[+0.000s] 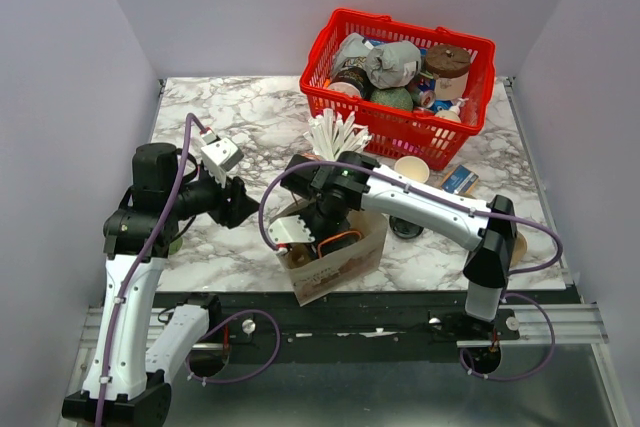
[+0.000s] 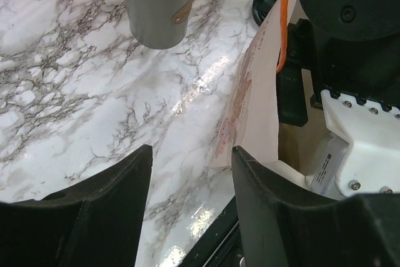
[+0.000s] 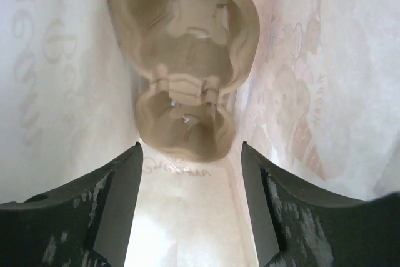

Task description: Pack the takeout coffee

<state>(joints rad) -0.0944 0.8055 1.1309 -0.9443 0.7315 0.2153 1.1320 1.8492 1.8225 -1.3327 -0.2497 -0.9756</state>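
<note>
Seen from above, the right arm (image 1: 430,205) reaches left and dips into the paper bag (image 1: 340,262). A loose black lid lies just right of the bag. The left gripper (image 1: 238,203) hovers just left of the bag. In the left wrist view its fingers are spread and empty. In the right wrist view the right gripper (image 3: 190,154) is inside the bag, spread and empty.

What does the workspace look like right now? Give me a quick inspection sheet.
Surface: marble table, no spills seen.
Job's things: open green cup and loose black lid outside the paper bag; pulp cup carrier in the bag's bottom.
Clutter: grey cup of sticks, full red basket.
Grippers: left gripper jaws open at the bag's edge; right gripper jaws open inside the bag, empty.
Cables: purple cables along both arms, one looping beside the bag.
Surroundings: plain walls, nothing seen.
</note>
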